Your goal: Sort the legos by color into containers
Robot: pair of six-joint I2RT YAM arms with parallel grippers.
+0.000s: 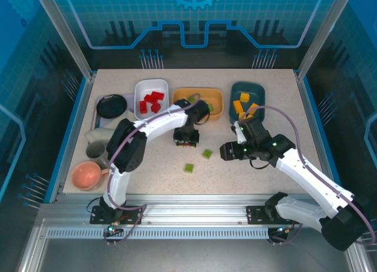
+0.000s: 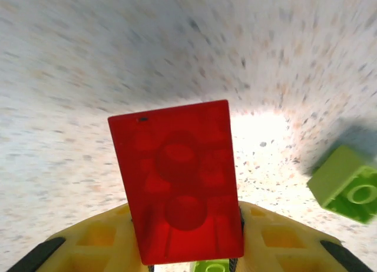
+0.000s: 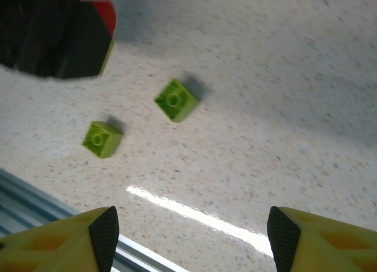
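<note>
Nearest the arms, two green bricks (image 1: 189, 168) lie loose on the table (image 1: 159, 179), well apart from any bowl, so they are yet to be sorted. Just beyond them the left gripper (image 1: 184, 142) is clamped on a red brick (image 2: 179, 178) low over the table, and the right gripper (image 1: 226, 151) hangs with jaws apart, holding nothing. At the back, the white bowl (image 1: 152, 82) holds red ones, the orange bowl (image 1: 197, 90) green and the teal bowl (image 1: 247, 84) yellow-orange, so I judge the sort mostly done.

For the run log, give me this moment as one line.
left gripper: shut on red lego | right gripper: open, empty | green legos: two loose on table
</note>
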